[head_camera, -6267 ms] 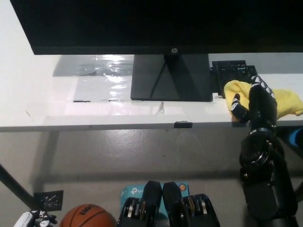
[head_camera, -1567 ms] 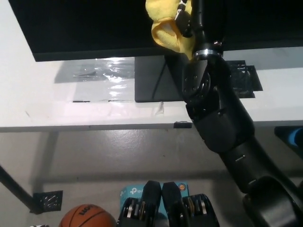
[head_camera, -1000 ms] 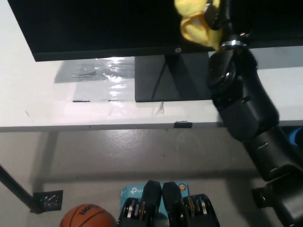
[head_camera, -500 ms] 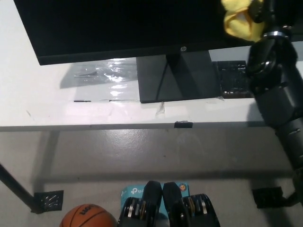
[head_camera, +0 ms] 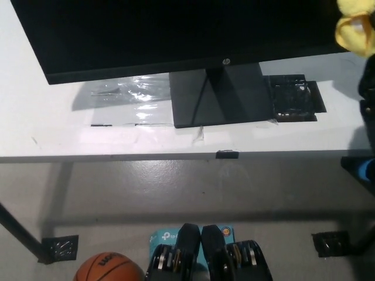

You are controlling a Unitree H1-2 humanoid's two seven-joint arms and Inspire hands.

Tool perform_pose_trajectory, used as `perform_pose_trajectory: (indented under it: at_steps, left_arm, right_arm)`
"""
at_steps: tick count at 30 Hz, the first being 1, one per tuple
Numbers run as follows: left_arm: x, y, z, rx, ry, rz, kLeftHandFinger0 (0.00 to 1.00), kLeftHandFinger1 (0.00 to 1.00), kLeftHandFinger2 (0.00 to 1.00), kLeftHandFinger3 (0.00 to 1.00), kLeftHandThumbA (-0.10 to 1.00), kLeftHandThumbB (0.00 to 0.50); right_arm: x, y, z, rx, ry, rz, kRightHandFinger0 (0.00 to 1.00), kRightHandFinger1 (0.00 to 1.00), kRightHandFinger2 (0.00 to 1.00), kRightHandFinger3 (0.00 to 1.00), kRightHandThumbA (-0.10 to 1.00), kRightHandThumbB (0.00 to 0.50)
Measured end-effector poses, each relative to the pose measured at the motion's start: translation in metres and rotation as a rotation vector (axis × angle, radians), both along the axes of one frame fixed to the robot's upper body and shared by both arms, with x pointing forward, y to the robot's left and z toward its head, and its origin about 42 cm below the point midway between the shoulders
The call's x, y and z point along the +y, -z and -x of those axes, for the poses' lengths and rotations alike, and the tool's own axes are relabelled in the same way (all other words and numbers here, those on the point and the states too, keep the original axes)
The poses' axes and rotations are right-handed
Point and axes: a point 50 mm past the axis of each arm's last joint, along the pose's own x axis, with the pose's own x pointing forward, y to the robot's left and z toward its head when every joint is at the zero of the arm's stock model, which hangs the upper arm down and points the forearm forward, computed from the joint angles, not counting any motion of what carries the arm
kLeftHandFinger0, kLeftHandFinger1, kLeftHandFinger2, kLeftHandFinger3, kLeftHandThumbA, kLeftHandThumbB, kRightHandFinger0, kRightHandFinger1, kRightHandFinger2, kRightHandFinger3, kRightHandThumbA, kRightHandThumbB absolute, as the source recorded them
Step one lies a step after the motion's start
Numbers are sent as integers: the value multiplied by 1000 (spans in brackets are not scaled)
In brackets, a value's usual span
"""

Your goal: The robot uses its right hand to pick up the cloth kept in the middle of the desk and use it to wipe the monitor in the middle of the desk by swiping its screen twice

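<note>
Yellow cloth (head_camera: 355,28) — bunched, at monitor's (head_camera: 176,32) right edge

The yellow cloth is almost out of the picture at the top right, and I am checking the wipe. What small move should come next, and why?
Probably bring the yellow cloth back left across the monitor. It sits at the picture's right edge, over the right part of the screen. The right hand itself is mostly out of view, so its grip cannot be judged.

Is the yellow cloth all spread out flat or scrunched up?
Scrunched up. The yellow cloth shows as a bunched lump with folds at the picture's top right edge.
</note>
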Motion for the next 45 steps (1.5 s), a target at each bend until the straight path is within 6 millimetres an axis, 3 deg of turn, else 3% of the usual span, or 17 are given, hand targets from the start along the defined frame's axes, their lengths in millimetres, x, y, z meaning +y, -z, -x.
perform_pose_trajectory:
  at_steps: [3, 4, 7, 9, 13, 15, 18, 19, 21, 22, 23, 25, 28, 35, 40, 44, 45]
  left_arm:
    - [0, 0, -1, -2, 1, 1, 566, 577, 682, 780, 748, 343]
    - [-1, 0, -1, -2, 1, 1, 592, 594, 702, 797, 776, 359]
    - [-1, -1, -2, -5, 2, 2, 553, 571, 679, 780, 775, 362]
    - [-1, 0, -3, -4, 2, 1, 560, 576, 695, 791, 780, 354]
    - [-2, 0, -4, -4, 6, 0, 577, 590, 720, 801, 780, 348]
    - [-2, -1, -5, -6, 8, -2, 597, 602, 730, 806, 782, 346]
    - [-2, -1, -5, -7, 9, -3, 597, 595, 724, 816, 796, 371]
    - [-2, -1, -5, -7, 9, -3, 591, 593, 723, 817, 802, 362]
    - [-2, -1, -6, -8, 9, -3, 594, 599, 731, 828, 805, 360]
    - [-2, -1, -6, -8, 10, -3, 600, 607, 734, 826, 801, 368]
    - [-2, -1, -6, -7, 9, -4, 605, 612, 740, 825, 797, 362]
    - [-2, -1, -5, -5, 8, -4, 603, 610, 737, 816, 797, 366]
    - [-2, -1, -6, -3, 7, -4, 605, 610, 731, 803, 813, 379]
    - [-3, -1, -7, -3, 9, -4, 582, 606, 734, 792, 809, 380]
    - [-3, -1, -8, -5, 10, -4, 589, 603, 731, 797, 809, 388]
    - [-4, -1, -8, -3, 12, -3, 584, 598, 729, 795, 825, 398]
    - [-4, -1, -8, -4, 14, -4, 595, 603, 727, 793, 820, 407]
  right_arm:
    - [-3, 3, 1, 12, 10, -4, 0, 0, 68, 332, -100, 194]
    - [-3, 3, 1, 13, 10, -5, 0, 0, 44, 139, -100, 164]
    - [-2, 3, 1, 17, 6, -6, 0, 2, 75, 487, -100, 185]
    - [1, 3, 1, 18, -1, -11, 0, 9, 118, 572, -95, 215]
    - [15, 8, -1, 26, -25, -30, 0, 0, 83, 578, -100, 248]
    - [23, 10, -2, 31, -38, -38, 0, 0, 65, 424, -100, 208]
    - [35, 12, -4, 39, -56, -49, 0, 58, 133, 350, -100, 226]
    - [40, 12, -6, 43, -63, -48, 76, 159, 244, 462, -100, 244]
    - [49, 12, -10, 57, -77, -44, 0, 4, 108, 562, -100, 224]
    - [52, 10, -11, 58, -81, -43, 0, 1, 40, 518, -100, 218]
    - [54, 9, -13, 57, -84, -44, 0, 0, 3, 259, -100, 214]
    - [57, 7, -15, 58, -84, -38, 0, 0, 44, 78, -100, 199]
    - [67, 3, -19, 57, -92, -19, 0, 0, 281, 80, -100, 194]
    - [111, -6, -18, 36, -153, -29, 0, 1, 309, 86, -100, 146]
    - [147, -10, -12, 12, -214, -41, 0, 0, 312, 0, -100, 108]
    - [184, -17, -1, -22, -283, -44, 0, 0, 351, 80, -100, 74]
    - [192, -19, 2, -30, -301, -44, 0, 0, 398, 166, -100, 83]
